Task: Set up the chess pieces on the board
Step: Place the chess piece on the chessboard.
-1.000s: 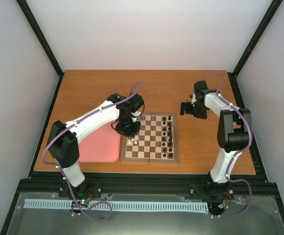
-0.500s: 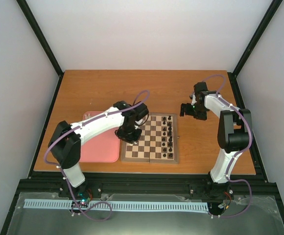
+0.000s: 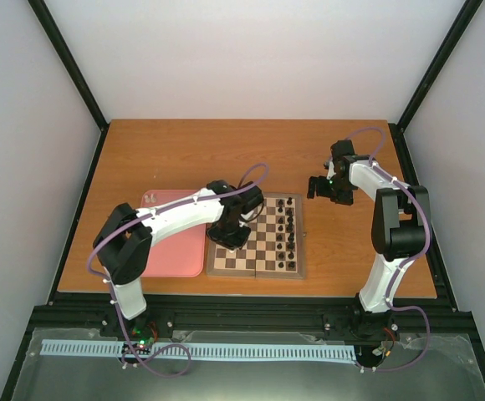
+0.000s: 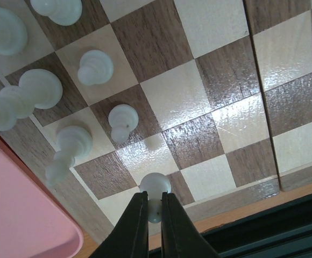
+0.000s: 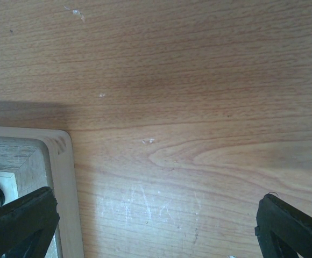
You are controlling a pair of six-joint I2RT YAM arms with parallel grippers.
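Currently: left tool [image 4: 154, 198] is pressed together on a white pawn [image 4: 155, 185], pinching it between both fingers. It hangs over a pale square in the outer rows of the board [image 4: 220, 70], near the corner by the pink tray [image 4: 16, 215]. Other white pieces [image 4: 95, 67] stand at 10 to 11 o'clock of the pawn, bunched but apart from it.

Overhead, this tool works the board's 9 o'clock side. The black pieces [image 3: 290, 225] line the 3 o'clock side, and the tray lies just beside the board at 9 o'clock.

The right tool [image 5: 157, 204] is spread wide and holds nothing. It hovers over bare worktop [image 5: 172, 80] off the board's 1 o'clock corner.

Judgement: the step in hand is seating one pawn in the white ranks.
- Next move likely calls for a straight descent onto the square's centre.
- Then a small release and a vertical lift, so the fingers do not brush the nearest neighbour at 11 o'clock.

Hard to read:
- The pawn's base is in view, but I cannot tell whether it is already on the square.
- Overhead, the left arm covers the white pieces, so no count is possible.
- In the left wrist view several white pieces are cut off at 9 to 12 o'clock.
- The right wrist view shows only a board corner and part of one black piece at 8 o'clock.
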